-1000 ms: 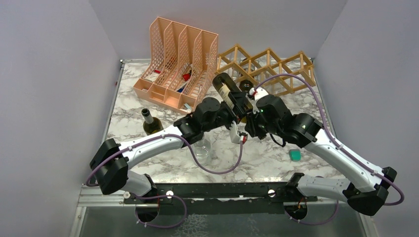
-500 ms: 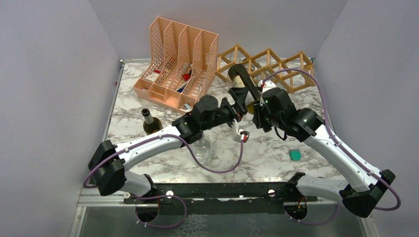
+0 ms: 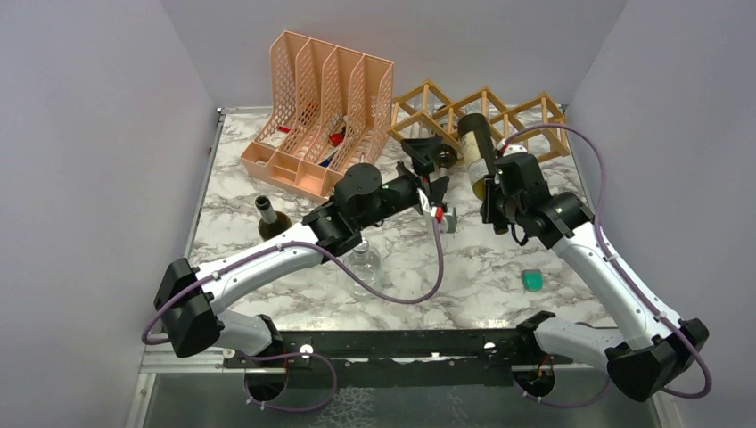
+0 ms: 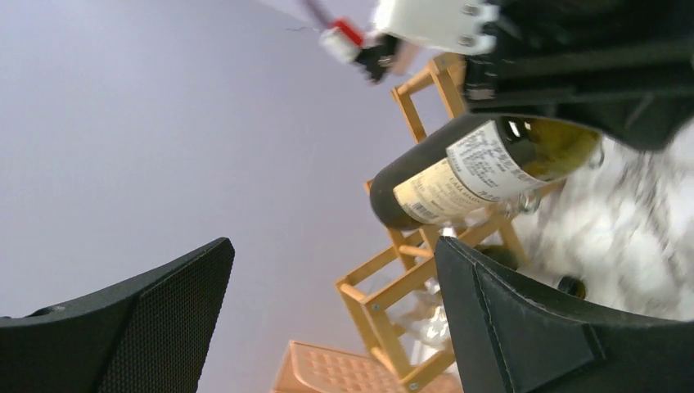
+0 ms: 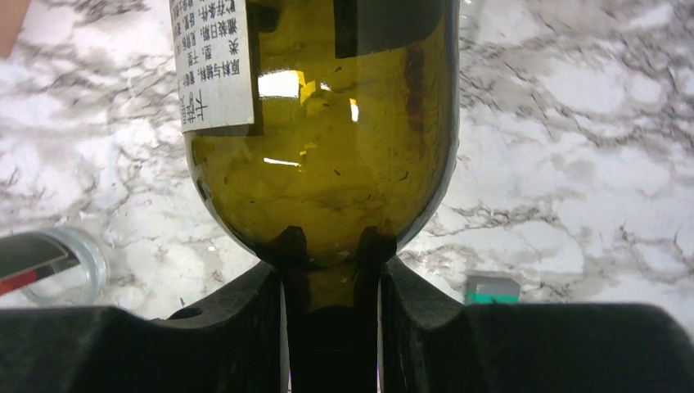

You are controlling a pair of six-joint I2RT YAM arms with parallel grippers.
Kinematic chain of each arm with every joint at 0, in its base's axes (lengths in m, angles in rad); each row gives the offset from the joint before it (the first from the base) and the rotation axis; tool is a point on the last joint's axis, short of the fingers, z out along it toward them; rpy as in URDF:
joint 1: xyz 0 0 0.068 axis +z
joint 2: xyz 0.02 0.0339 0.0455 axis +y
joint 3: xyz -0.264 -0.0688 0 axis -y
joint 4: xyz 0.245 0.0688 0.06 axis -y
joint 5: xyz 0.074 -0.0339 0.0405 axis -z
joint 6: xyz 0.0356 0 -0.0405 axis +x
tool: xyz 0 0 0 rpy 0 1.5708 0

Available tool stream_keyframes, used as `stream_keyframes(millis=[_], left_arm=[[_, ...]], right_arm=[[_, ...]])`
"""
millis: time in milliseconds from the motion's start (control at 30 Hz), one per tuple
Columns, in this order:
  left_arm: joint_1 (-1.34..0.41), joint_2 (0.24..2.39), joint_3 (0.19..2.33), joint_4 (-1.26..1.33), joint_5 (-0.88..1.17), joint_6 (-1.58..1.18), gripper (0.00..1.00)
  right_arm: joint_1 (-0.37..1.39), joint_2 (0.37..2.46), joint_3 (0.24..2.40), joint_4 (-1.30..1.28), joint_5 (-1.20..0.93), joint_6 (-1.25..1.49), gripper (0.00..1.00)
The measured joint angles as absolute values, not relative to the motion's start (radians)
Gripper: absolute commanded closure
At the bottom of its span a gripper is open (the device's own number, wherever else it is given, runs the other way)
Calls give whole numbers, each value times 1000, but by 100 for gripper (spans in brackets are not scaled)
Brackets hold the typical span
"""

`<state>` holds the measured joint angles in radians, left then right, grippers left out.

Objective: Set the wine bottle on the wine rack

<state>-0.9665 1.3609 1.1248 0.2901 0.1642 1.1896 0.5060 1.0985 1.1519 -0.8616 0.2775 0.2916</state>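
My right claw [image 5: 331, 250] is closed narrow on the neck of the wine bottle [image 3: 475, 152], a finger pressed to each side just below the green shoulder, so the bottle stands out from me with its base leading and its white label turned to one side. It hangs above the marble bench [image 3: 464, 267], clear of the surface, its base end at the front of the wine rack [image 3: 521, 120]; I cannot tell whether glass touches wood. My left claw [image 4: 331, 262] is spread wide and grips nothing, its fingers aimed at the bottle and the rack from just beside them. Further left stands the peach file organiser [image 3: 321, 116], then a second bottle [image 3: 272, 221] upright and a clear glass [image 3: 364, 266] under my left arm. A small green block [image 3: 532, 280] lies near my right arm.
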Motion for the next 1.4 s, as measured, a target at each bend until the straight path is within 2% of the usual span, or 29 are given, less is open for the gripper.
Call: stream_keyframes(millis=[200,333,600,1033,1233,1400], left_arm=[[-966,1325,1139,359,37,799,1],[-968,1293,1140,358,-128,484,1],[-968,1266,1203,168,-294,64,1],[-931,1210,1203,-36,-316,-109,1],[-916,1176,1203,-56,-316,-119,1],[-916,1157,1202,-65,-319,-118,1]], right_arm=[[454,1028,1113,-880,318,349,99],[445,984,1112,-905,360,375,99],[409,966,1102,-977,431,409,99],[339,998,1071,-1045,448,482,99],[194,1049,1020,-980,362,462,99],[153,1072,996,-957,322,431,99]])
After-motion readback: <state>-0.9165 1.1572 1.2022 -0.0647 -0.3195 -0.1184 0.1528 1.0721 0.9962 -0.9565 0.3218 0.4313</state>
